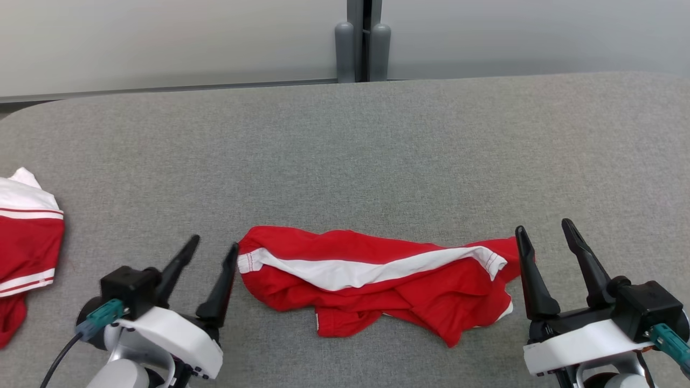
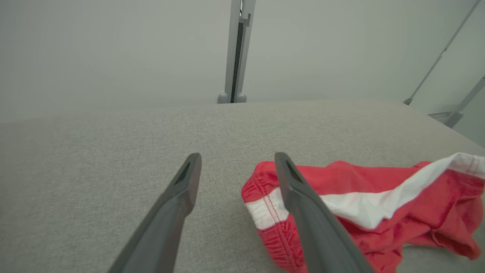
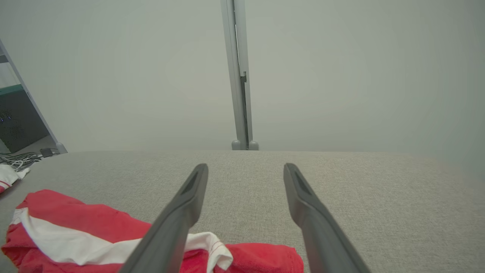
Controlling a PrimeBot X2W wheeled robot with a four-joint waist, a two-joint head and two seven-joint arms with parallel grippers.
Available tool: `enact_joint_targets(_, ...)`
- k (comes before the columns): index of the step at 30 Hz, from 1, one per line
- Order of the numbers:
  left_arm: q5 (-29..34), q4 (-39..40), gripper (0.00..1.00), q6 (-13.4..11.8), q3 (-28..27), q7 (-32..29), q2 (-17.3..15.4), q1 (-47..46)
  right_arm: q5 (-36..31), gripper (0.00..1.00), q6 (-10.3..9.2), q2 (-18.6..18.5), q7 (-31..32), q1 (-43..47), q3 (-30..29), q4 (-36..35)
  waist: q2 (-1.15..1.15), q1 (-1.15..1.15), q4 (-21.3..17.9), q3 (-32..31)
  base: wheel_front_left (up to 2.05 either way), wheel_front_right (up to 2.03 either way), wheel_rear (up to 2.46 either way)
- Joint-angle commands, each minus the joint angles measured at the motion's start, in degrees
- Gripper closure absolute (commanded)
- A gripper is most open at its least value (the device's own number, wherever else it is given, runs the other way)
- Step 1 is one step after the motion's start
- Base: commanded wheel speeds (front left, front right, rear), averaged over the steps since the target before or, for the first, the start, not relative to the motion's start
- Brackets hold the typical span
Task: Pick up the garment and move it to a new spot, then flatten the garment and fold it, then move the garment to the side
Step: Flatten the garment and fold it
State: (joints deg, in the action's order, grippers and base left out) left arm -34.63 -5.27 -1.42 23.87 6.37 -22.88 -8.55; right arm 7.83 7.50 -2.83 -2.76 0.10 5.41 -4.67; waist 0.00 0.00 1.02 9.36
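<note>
While the garment (image 1: 372, 280) lies crumpled on the grey table (image 1: 377, 161), you hold nothing.
Your left gripper (image 1: 214, 241) and right gripper (image 1: 543, 225) sit at its two ends, jaws spread wide and empty, apparently placed so each can pinch one end for the lift; the left's inner finger stands just beside the cloth.

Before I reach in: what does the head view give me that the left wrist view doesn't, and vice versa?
Head view: the open right gripper beside the garment's right end, and a second red-and-white garment at the table's left edge. Left wrist view: slanted metal struts past the table's right side. Both: the crumpled garment, the open left gripper by its left end, the grey post.
</note>
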Motion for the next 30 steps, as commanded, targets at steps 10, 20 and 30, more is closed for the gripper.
enact_joint_targets(10,-5.95,-7.47,0.00,4.97,3.16,-8.00,2.02,-3.62,0.86,0.00,-0.02,-0.12,-0.44,-0.35,0.16,0.78,0.00,0.00,-1.83,2.24,0.00,0.00,0.00)
enact_joint_targets(20,-6.02,-7.43,1.00,6.00,3.43,-6.95,1.52,-4.94,-0.66,0.00,-0.02,-0.11,3.43,1.11,3.41,0.95,0.00,0.00,-2.14,2.91,0.00,0.00,0.00)
enact_joint_targets(30,-5.58,-7.57,1.00,6.33,4.19,-6.49,1.77,-5.94,-1.13,0.00,-0.02,-0.14,6.74,-0.62,6.45,4.76,0.00,0.00,-1.36,3.55,0.00,0.00,0.00)
